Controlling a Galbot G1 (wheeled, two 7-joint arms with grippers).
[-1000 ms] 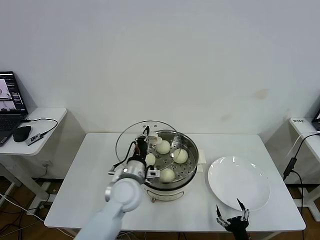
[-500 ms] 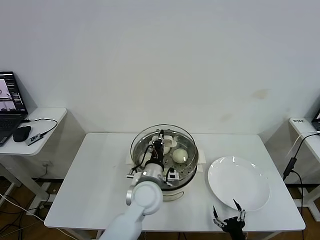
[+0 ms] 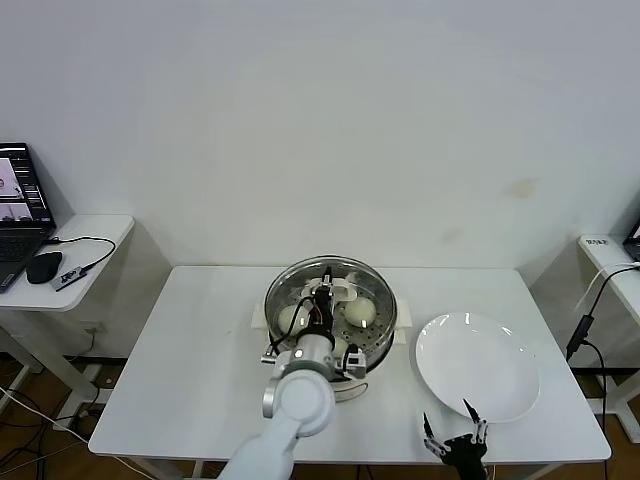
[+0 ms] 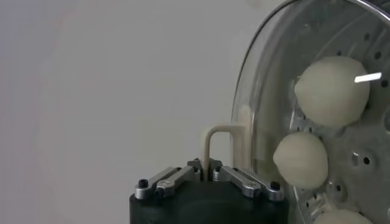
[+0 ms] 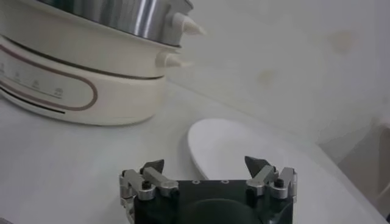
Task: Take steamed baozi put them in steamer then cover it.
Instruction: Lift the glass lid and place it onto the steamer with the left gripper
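No word, brand or number can be read anywhere. The steamer (image 5: 79, 79) carries a thin brown oval outline on its cream base, with a few tiny marks at the oval's 9 o'clock end, too small to make out. At 9 o'clock in the head view, a laptop (image 3: 22, 205) on a side desk shows a lit screen whose content cannot be read.

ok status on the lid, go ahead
Left gripper shut on cover handle, cover sitting over the steamer. Baozi inside under glass. Right gripper open, low beside the plate. Nothing blocking.
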